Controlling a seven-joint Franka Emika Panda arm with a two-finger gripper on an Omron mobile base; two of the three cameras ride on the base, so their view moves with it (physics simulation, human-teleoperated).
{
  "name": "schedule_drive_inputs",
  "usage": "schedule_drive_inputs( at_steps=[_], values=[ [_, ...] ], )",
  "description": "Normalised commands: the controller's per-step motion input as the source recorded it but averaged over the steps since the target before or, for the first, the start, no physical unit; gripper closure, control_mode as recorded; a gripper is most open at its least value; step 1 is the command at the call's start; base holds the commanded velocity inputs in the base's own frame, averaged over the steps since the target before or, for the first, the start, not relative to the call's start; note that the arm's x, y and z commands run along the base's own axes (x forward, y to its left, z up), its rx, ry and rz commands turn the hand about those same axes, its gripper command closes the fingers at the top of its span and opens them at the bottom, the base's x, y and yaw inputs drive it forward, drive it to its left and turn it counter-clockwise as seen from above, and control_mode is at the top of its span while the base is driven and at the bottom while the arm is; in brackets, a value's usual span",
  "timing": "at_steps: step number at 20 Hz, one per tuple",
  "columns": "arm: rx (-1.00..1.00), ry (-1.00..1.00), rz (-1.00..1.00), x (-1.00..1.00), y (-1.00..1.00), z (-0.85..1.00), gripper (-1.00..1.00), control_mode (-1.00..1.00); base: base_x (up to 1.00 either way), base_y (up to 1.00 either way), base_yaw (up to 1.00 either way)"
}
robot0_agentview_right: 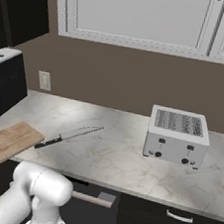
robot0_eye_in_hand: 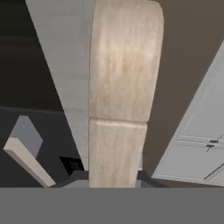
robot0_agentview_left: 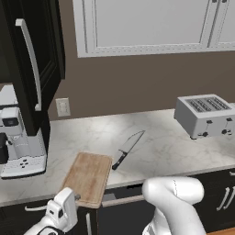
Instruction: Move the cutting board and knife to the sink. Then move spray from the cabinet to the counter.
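Where the cutting board [robot0_agentview_left: 88, 178] overhangs the counter [robot0_agentview_left: 160, 151], arm low, end effector [robot0_agentview_left: 73, 198] clamped on its near edge.

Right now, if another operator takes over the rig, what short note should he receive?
Hand: shut on the cutting board, gripping its near edge, which overhangs the counter front.
Knife: lies on the counter just right of the board, blade pointing toward the wall, not touched.
Toaster: stands further right on the counter.
Done: board grasped; it is not lifted yet.
Left: carry the board to the sink, then the knife, then bring the spray from the cabinet to the counter.
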Motion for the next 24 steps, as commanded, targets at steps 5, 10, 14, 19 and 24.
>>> schedule_drive_inputs(
  at_steps=[5,10,14,19,24],
  values=[
    [0.0,0.0,0.0,-0.18,0.0,0.53,1.0,-1.0,0.0,0.0,0.0],
    [0.0,0.0,0.0,-0.13,-0.04,0.52,1.0,-1.0,0.0,0.0,0.0],
    [0.0,0.0,0.0,-0.12,-0.13,0.49,1.0,-1.0,0.0,0.0,0.0],
    [0.0,0.0,0.0,-0.09,-0.16,0.49,1.0,-1.0,0.0,0.0,0.0],
    [0.02,0.0,0.0,-0.12,-0.16,0.52,1.0,-1.0,0.0,0.0,0.0]
  ],
)
